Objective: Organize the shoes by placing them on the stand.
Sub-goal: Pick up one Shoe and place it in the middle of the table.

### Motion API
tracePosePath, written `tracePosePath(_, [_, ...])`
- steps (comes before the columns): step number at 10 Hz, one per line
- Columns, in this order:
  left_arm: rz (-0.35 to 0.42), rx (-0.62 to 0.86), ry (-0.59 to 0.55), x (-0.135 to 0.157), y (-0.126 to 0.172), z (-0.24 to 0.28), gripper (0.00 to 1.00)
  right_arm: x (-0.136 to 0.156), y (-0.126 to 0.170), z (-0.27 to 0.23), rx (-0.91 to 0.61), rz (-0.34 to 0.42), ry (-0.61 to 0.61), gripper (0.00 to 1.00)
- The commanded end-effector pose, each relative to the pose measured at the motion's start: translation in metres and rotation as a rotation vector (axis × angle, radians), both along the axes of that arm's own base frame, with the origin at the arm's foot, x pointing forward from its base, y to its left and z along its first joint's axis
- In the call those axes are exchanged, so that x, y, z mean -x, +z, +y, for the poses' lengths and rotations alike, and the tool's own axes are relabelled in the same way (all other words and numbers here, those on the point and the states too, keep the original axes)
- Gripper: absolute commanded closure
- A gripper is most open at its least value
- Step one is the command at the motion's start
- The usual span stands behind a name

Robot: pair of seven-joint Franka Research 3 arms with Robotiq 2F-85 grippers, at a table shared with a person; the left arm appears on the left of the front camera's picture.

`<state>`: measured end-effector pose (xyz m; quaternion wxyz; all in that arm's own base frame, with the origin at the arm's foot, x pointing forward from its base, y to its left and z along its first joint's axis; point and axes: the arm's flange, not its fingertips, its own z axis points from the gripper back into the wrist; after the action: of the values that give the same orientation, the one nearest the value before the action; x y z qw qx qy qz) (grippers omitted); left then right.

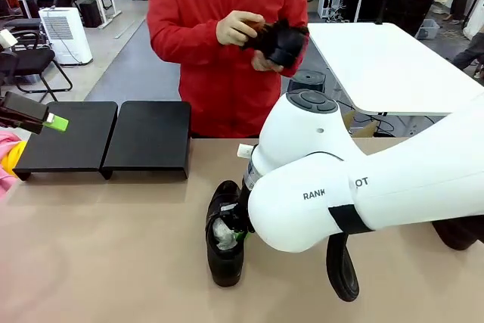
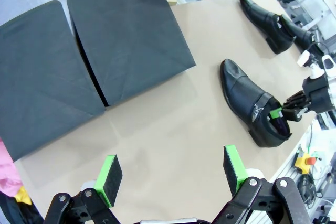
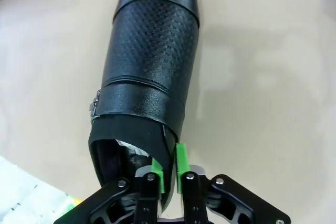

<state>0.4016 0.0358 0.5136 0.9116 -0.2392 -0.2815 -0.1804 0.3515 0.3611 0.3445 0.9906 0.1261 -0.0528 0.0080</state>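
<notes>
A black glossy shoe [image 1: 225, 251] [image 3: 152, 61] lies on the tan table, toe away from the robot's side, white paper inside. My right gripper [image 3: 168, 174] [image 1: 240, 226] [image 2: 283, 111] is shut on the side wall of its opening. This shoe [image 2: 247, 95] lies to the right of the stand. The black two-section stand [image 1: 106, 138] [image 2: 79, 56] sits bare at the back left. My left gripper [image 2: 170, 174] [image 1: 54, 121] hovers open near the stand's left end, holding nothing. The person holds another shoe [image 1: 281, 41] in both hands. Two more shoes [image 2: 265, 19] [image 2: 299, 32] lie farther right.
My right arm [image 1: 363, 187] spans the table's right half, with one shoe [image 1: 342, 266] lying under it. Pink and yellow cloth [image 1: 9, 158] sits at the left edge. A red stop button [image 2: 305, 161] lies off the table's side. A white table [image 1: 386, 66] stands behind the person.
</notes>
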Motion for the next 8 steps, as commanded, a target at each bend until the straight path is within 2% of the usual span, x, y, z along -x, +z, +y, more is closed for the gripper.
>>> tracePosePath(1, [-0.009,0.017,-0.011,-0.001,0.000,0.001,0.00,-0.002,0.005,0.003,0.009,0.017,-0.037,0.53])
tracePosePath(3, [-0.009,0.017,-0.011,-0.001,0.000,0.001,0.00,0.003,0.012,-0.009,0.050,0.043,-0.042,0.17])
tracePosePath(4, [-0.009,0.017,-0.011,-0.001,0.000,0.001,0.00,0.005,0.019,-0.015,0.080,0.031,-0.035,0.00])
tracePosePath(5, [-0.009,0.017,-0.011,-0.001,0.000,0.001,0.00,0.008,0.029,-0.021,0.090,0.023,-0.031,0.00])
tracePosePath(7, [-0.009,0.017,-0.011,-0.001,0.000,0.001,0.00,0.002,0.034,-0.029,0.185,0.121,0.028,0.00])
tracePosePath(8, [-0.009,0.017,-0.011,-0.001,0.000,0.001,0.00,0.006,0.024,-0.021,0.078,0.059,-0.007,0.00])
